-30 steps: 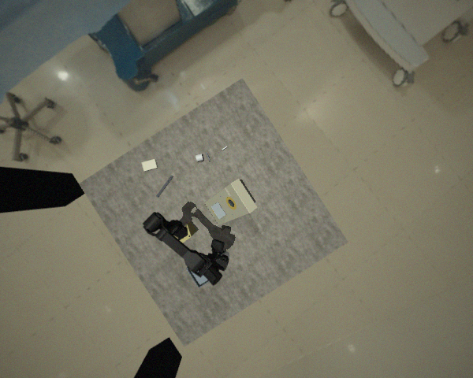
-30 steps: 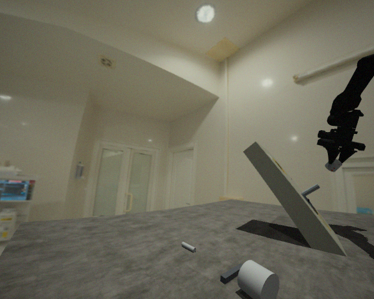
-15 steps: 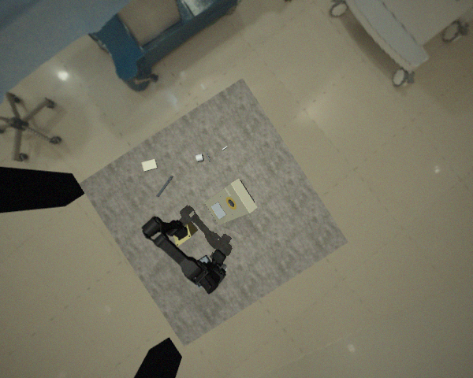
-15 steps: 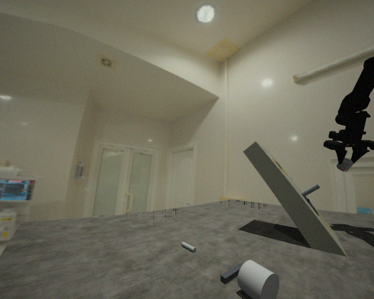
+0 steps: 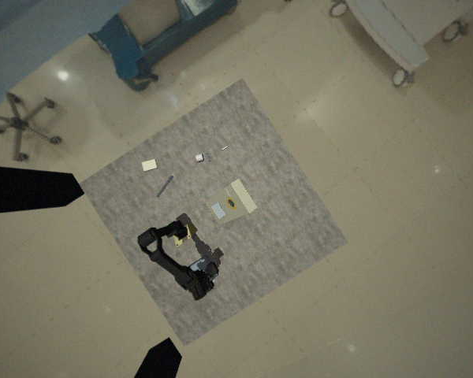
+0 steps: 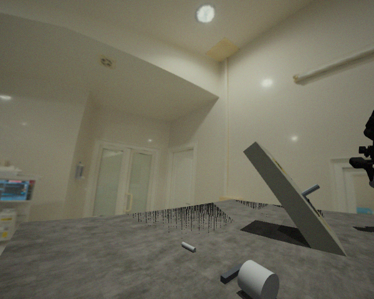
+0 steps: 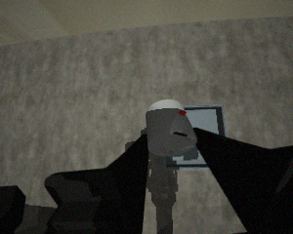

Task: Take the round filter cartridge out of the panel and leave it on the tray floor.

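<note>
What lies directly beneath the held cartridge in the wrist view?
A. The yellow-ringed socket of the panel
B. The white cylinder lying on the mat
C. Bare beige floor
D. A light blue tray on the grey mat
D: in the wrist view the gripper holds the cartridge over the light blue tray, whose rim shows behind it on the grey mat.

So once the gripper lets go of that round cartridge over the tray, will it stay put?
Possibly not. The cartridge, clamped in the gripper, is a short cylinder with a domed end, so it might roll if it lands sideways. It looks rigid. The tray's raised rim should contain it.
</note>
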Controlling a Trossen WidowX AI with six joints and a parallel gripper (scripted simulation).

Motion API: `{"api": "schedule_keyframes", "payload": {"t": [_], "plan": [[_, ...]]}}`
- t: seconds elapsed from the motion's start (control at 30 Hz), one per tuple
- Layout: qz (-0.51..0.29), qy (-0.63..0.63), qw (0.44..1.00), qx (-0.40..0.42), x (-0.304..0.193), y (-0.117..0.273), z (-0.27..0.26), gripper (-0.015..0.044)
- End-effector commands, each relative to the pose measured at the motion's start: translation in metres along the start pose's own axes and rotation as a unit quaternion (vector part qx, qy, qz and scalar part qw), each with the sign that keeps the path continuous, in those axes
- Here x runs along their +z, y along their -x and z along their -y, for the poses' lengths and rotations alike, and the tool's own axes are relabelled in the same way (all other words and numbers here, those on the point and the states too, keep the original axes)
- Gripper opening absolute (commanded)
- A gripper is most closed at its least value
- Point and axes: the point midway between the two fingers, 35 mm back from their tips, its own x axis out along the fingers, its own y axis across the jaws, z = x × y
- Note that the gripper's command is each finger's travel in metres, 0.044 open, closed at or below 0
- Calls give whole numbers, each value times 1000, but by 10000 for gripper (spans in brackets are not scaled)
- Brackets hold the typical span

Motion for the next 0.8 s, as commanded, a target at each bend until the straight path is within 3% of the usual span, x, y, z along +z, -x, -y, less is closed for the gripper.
{"api": "schedule_keyframes", "payload": {"t": [0.0, 0.27, 0.53, 0.77], "plan": [[3, -49, 998, -30, -13, -18, 28, 0], [-5, -130, 988, -78, -49, -49, 69, 0], [-5, -132, 988, -80, -50, -50, 70, 0], [-5, -132, 988, -80, -63, -78, 71, 0]]}}
